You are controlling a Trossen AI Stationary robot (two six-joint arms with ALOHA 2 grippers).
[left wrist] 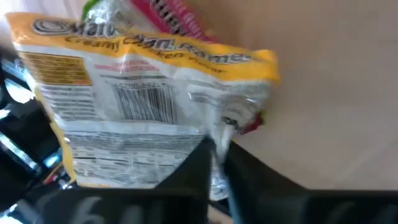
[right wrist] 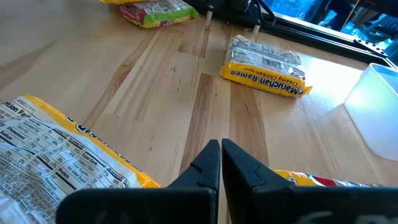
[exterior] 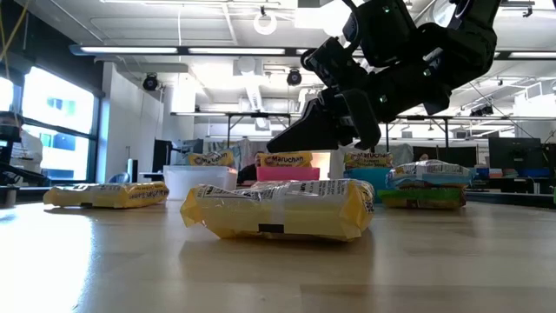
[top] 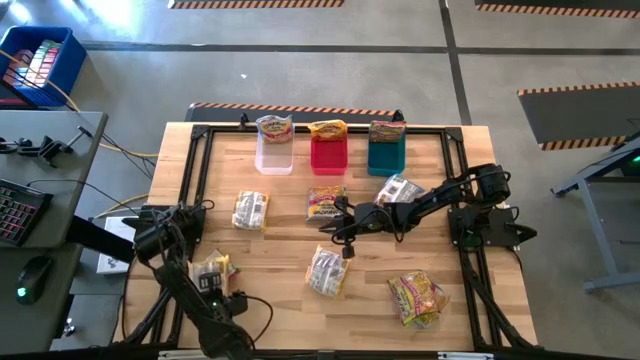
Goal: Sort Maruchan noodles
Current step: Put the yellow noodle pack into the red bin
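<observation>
A: Which packet is live?

B: The yellow Creamy Chicken ramen packet (left wrist: 149,93), down at about seven o'clock on the table (top: 280,310), lying over a pink-and-green one. The left gripper (left wrist: 214,163) has its fingers pinched together on the packet's crinkled end seal.

A: So which step is this?

B: I'd say the grasp is just made and the lift comes next. The yellow-orange packets seem to belong in the red bin (top: 328,152) at twelve o'clock, which already holds one, between the clear bin (top: 274,155) and the teal bin (top: 386,155).

A: What does the lift call for?

B: Straight up first, so the packet underneath doesn't drag along, then a long carry toward twelve. A grip on the seal alone will likely let the packet dangle.

A: How does it lie?

B: Flat, back face up, barcode showing. From above its long axis looks to run roughly from seven toward one o'clock, though the arm hides much of it.

A: And the right gripper (right wrist: 221,163)?

B: Fingers together, holding nothing, hovering over bare wood near table centre, just beside another yellow packet (top: 326,203)
</observation>
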